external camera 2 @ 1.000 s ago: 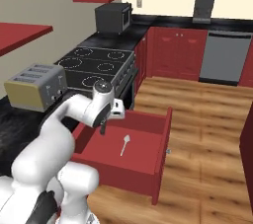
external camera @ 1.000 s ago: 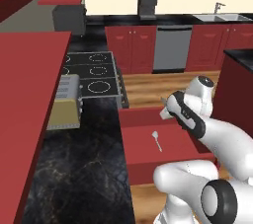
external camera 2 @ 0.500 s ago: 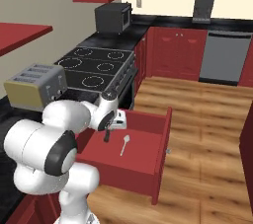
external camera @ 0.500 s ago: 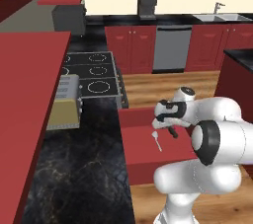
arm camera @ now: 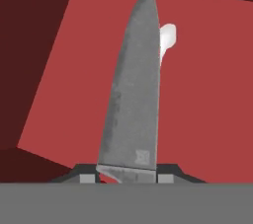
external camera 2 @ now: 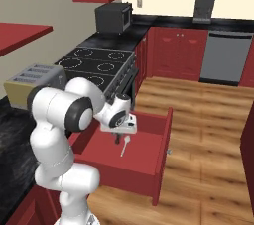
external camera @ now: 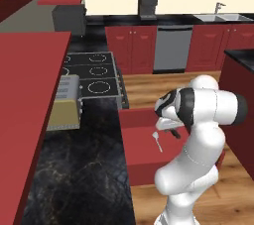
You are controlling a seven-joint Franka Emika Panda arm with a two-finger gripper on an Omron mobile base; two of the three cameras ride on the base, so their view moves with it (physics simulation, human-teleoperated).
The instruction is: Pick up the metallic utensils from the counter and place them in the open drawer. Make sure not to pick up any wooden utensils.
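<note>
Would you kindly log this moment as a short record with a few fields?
gripper: above the open drawer, shut on a knife
knife: grey blade pointing out from the fingers over the drawer floor
spoon: lying flat inside the drawer
toaster: on the counter beside the stove

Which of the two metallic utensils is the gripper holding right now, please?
The knife, its grey blade clamped between the gripper fingers above the open drawer; the pale spoon already lies loose on the drawer floor.
</note>
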